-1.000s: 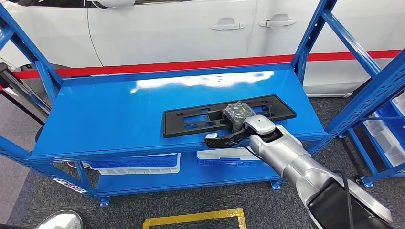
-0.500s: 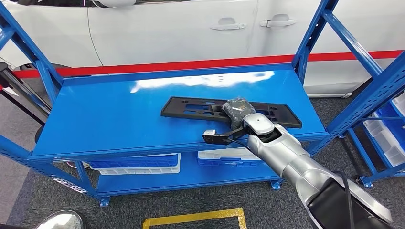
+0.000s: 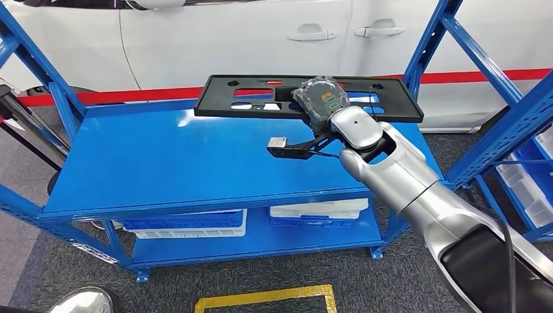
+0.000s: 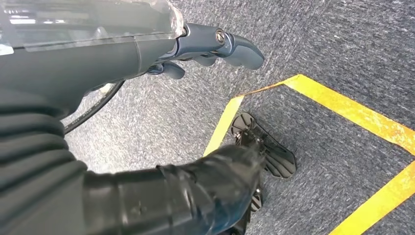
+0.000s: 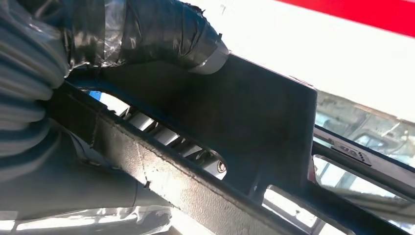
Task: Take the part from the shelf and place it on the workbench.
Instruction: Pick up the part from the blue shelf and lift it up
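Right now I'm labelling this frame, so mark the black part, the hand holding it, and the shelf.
black part (image 3: 235, 99), head view, left half of the panel.
right hand (image 3: 321, 98), head view, wrapped back of the hand.
shelf (image 3: 163, 156), head view, bare blue top surface.

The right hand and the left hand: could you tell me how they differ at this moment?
The right hand grips the long black part, raised above the blue shelf; the left hand holds nothing, its fingers open. The right hand is up in front of the white car; the left hangs over grey carpet.
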